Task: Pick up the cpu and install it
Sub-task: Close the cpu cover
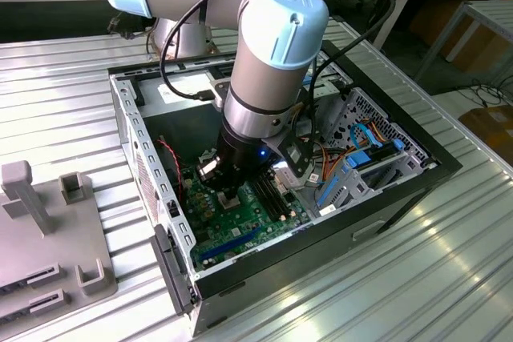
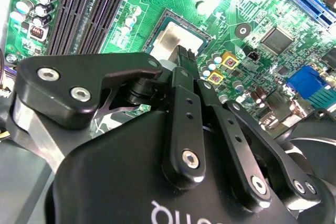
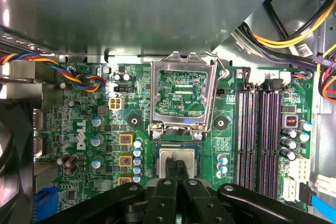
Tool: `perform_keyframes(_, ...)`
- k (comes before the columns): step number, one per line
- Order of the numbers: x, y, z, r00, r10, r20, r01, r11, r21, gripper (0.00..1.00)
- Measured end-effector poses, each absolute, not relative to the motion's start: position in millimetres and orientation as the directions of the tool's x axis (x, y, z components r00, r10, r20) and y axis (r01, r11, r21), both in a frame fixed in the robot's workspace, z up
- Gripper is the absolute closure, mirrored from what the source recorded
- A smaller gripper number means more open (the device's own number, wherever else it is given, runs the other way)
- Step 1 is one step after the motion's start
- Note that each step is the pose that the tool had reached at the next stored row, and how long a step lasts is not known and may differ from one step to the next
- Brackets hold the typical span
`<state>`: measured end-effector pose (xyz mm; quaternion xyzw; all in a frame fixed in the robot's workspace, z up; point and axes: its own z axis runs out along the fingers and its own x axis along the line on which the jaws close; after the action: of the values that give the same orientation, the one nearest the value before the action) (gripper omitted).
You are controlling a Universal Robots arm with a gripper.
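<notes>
- Fingers (image 3: 171, 169) clenched tight together on my gripper (image 3: 176, 159); tips right at the silver top of the cpu (image 3: 191, 162)
- I see the cpu lying flat on the green motherboard (image 3: 84, 114); memory slots (image 3: 260, 129) nearby
- Hinged frame (image 3: 183, 93) stands open just beside it

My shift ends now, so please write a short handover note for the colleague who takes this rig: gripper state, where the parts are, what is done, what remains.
The gripper is shut, fingertips at the metal top of the small, flat, silver-grey square cpu; contact cannot be judged.
Cpu: lies flat in its socket on the green motherboard.
Done: cpu brought to the socket.
Left: the square hinged metal frame stands raised, not yet closed over the cpu.
</notes>
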<state>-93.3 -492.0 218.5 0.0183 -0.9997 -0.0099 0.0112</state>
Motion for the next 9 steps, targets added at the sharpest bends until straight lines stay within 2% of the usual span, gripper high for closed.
perform_keyframes(9,-76.4,-489.0,219.3,-0.999,-0.038,0.022,-0.037,0.999,0.02,0.89)
